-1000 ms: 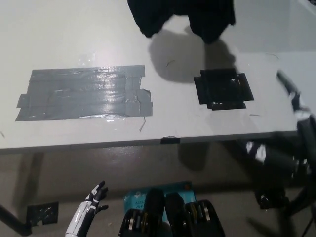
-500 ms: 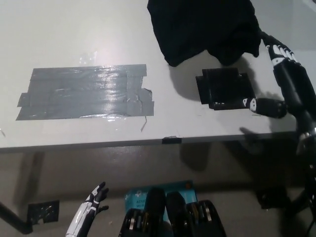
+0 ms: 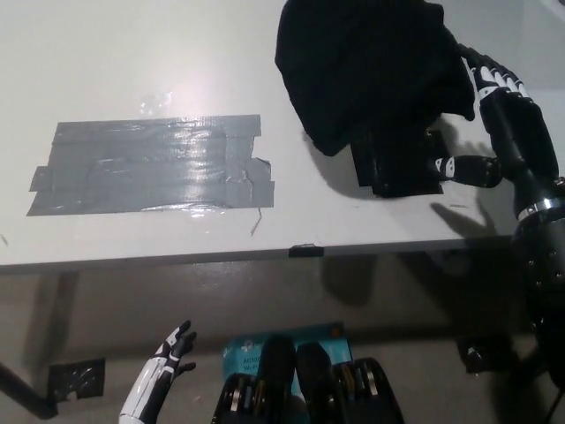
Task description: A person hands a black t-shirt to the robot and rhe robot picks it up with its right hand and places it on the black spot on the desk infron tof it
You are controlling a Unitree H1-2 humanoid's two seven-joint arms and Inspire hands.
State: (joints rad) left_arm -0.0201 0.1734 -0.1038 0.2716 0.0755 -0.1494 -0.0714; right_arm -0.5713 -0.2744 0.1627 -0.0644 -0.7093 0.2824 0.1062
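Head view, left to right: the white left hand (image 3: 168,367) hangs below the desk's (image 3: 132,71) near edge, fingers spread, holding nothing, as before. A grey tape patch (image 3: 150,168) covers the desk's left half. Toward the far right corner, the black t-shirt (image 3: 371,66) has sunk lower within the last second and now overlaps the black spot (image 3: 397,168). The black right hand (image 3: 494,124) has moved in beside it, fingers touching the cloth; a closed grasp cannot be confirmed. No handover looks imminent.
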